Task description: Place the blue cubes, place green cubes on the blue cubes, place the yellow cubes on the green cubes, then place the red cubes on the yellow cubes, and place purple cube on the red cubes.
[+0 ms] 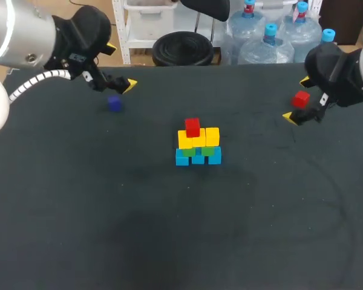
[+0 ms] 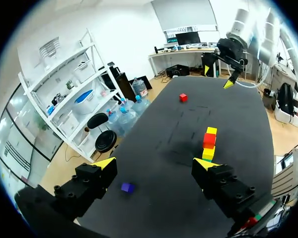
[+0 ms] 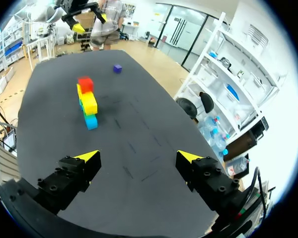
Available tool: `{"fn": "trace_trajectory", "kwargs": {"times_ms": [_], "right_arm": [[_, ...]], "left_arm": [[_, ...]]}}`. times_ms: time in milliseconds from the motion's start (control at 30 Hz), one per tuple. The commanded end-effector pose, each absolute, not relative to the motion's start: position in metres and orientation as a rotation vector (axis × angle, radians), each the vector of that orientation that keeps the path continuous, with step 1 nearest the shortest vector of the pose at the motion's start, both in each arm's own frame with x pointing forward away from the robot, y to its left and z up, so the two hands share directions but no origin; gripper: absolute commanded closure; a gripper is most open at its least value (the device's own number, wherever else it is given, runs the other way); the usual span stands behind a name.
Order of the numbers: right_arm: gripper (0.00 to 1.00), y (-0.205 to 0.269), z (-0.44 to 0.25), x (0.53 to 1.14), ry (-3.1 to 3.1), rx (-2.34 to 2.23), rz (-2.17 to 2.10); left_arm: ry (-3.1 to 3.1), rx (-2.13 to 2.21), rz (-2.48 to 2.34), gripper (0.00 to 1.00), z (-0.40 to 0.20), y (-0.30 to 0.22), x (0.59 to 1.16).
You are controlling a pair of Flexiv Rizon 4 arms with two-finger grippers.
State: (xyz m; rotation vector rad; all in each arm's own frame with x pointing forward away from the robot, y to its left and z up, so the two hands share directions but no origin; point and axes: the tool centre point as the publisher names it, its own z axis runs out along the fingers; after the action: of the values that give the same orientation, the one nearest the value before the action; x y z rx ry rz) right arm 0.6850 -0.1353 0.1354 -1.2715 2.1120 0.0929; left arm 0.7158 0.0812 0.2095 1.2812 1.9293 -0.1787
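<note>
A dark, matte table (image 1: 169, 241) serves as the work surface. The left gripper (image 2: 155, 164) is held with fingers spread, and the purple cube (image 2: 127, 187) lies untouched on the table between them. The right gripper (image 3: 138, 157) is likewise spread and empty, with a loose red cube (image 1: 300, 98) close beside it. The cube stack (image 1: 197, 144) is located well ahead of both grippers, standing upright and capped by a top red cube (image 1: 192, 127), its blue base row (image 1: 197, 157) aligned from one gripper toward the other.
</note>
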Motion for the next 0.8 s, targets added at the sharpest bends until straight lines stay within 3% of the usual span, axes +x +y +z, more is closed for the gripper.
{"fn": "trace_trajectory", "kwargs": {"times_ms": [33, 500, 800], "right_arm": [[0.00, -0.159, 0.147, 0.696, 2.132, -1.182, -0.169], [0.00, -0.175, 0.133, 0.745, 2.299, -1.353, -0.278], [0.00, -0.191, 0.113, 0.795, 2.397, -1.214, -0.210]], "left_arm": [[1.926, 1.282, -0.182, 0.00, 0.209, 0.082, 0.715], [1.926, 1.282, -0.182, 0.00, 0.209, 0.082, 0.715], [1.926, 1.282, -0.182, 0.00, 0.209, 0.082, 0.715]]}}
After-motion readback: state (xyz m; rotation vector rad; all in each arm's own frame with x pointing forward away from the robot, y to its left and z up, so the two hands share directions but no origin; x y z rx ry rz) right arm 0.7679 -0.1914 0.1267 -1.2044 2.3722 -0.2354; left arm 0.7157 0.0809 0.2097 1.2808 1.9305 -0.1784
